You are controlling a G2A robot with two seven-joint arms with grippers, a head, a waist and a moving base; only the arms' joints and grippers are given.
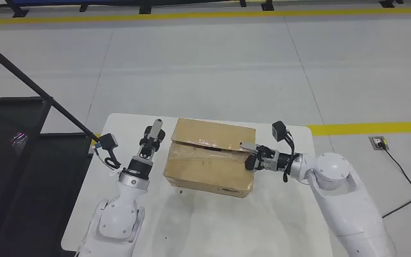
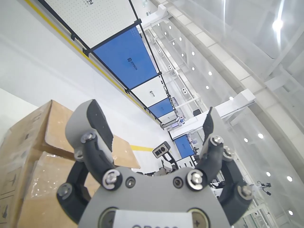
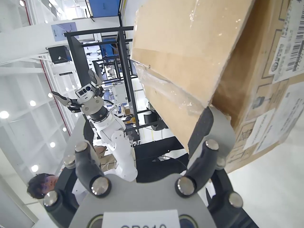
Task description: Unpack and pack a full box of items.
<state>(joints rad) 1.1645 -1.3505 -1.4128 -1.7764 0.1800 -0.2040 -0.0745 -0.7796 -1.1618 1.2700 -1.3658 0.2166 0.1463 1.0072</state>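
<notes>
While you're looking down from the top, the brown cardboard box point(image 1: 209, 164) sits mid-way across the white surface point(image 1: 276, 218), with its taped top flaps loose and one lifted a bit. Your left end effector point(image 2: 152, 110) is just beside the box's left end, pointing upward with its fingers spread wide. Your right end effector point(image 1: 249, 156) is up against the box's right end, spread apart too, one finger point(image 3: 213, 129) touching a flap's corner

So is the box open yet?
Partly open: one top flap of the box stands lifted, a dark gap beneath it, the right gripper at its corner. Cannot tell what's inside.
</notes>
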